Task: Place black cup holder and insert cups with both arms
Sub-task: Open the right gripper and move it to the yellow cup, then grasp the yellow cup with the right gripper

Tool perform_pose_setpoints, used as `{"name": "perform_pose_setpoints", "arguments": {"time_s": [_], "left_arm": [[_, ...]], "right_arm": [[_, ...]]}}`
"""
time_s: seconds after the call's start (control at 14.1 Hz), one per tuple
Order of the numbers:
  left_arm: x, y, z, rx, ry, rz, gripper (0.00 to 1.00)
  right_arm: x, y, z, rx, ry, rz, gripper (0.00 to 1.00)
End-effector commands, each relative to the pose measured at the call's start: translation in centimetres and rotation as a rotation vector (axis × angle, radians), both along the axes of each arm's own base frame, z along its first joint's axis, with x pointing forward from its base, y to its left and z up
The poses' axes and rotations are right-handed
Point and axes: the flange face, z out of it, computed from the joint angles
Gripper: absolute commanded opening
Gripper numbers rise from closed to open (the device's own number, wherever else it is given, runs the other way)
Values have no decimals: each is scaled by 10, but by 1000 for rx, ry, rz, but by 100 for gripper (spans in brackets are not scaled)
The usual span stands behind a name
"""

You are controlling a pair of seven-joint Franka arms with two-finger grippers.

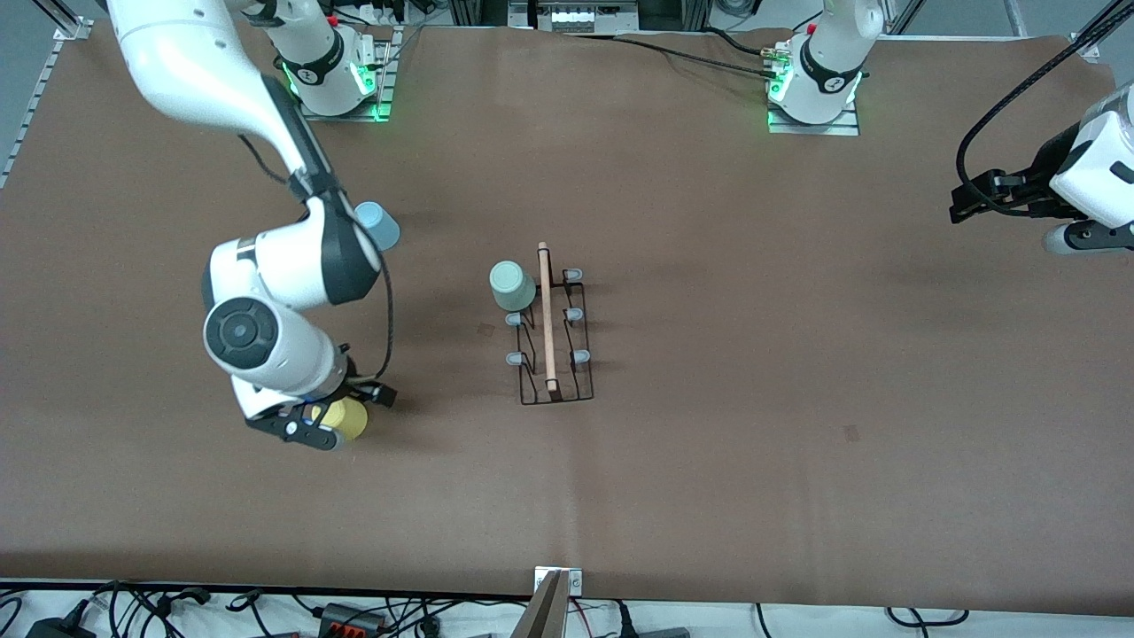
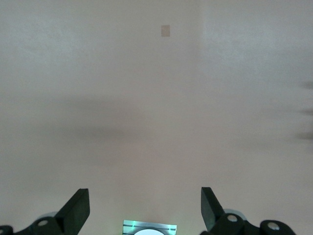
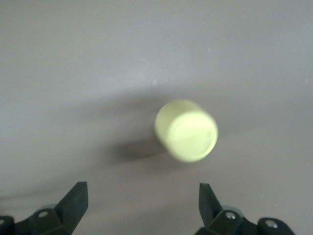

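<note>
The right gripper (image 1: pixel 323 425) hangs directly over the yellow cup (image 1: pixel 342 418), fingers spread wide and nothing between them; in the right wrist view the cup (image 3: pixel 186 129) stands upside down on the brown table (image 1: pixel 753 266), just ahead of the two open fingertips (image 3: pixel 73 200). The light blue cup (image 1: pixel 378 224) sits farther from the front camera than that gripper, partly hidden by the right arm's elbow. The black cup holder (image 1: pixel 554 332) stands at mid-table, well apart from the right gripper toward the left arm's end, its wooden rod handle (image 1: pixel 547 317) running away from the camera. The mint green cup (image 1: pixel 512 285) sits upturned on one of its pegs. The left gripper (image 1: pixel 988 197) waits high over the table at the left arm's end, its fingers (image 2: pixel 78 208) spread apart over bare table and holding nothing.
</note>
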Motion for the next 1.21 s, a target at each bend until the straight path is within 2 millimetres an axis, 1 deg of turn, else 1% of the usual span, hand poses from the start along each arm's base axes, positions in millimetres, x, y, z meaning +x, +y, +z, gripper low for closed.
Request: {"name": "perform_pose_setpoints", "arguments": {"time_s": [0.0,0.14,0.5,0.64,0.71,0.78,0.85,0.92,1.0,1.07,1.14], "left_arm": [[-11,-1,16,7,-20,-11,100],[-10,3,18,6,-27,-11,100],[-9,-1,20,11,-47,37,100],[-10,4,21,13,-48,46,100],[-10,15,21,11,-46,57,100],[-9,18,20,11,-45,60,100],[-9,19,21,12,-49,62,100],[-10,19,22,14,-46,62,100],[-11,18,18,14,-30,61,100],[-13,20,17,14,-17,66,100],[-13,22,18,10,-13,70,100]], "right_arm": [[11,-33,-19,-1,25,122,100],[16,-43,-37,5,21,158,100],[22,-46,-64,19,-16,174,100],[22,-47,-71,42,-6,162,100],[22,-48,-72,43,-7,167,100],[21,-50,-79,43,4,165,99],[21,-55,-80,44,7,160,72],[21,-58,-80,46,12,157,53],[21,-58,-77,45,13,158,38],[21,-56,-72,46,12,162,28],[20,-52,-66,48,20,169,21]]}}
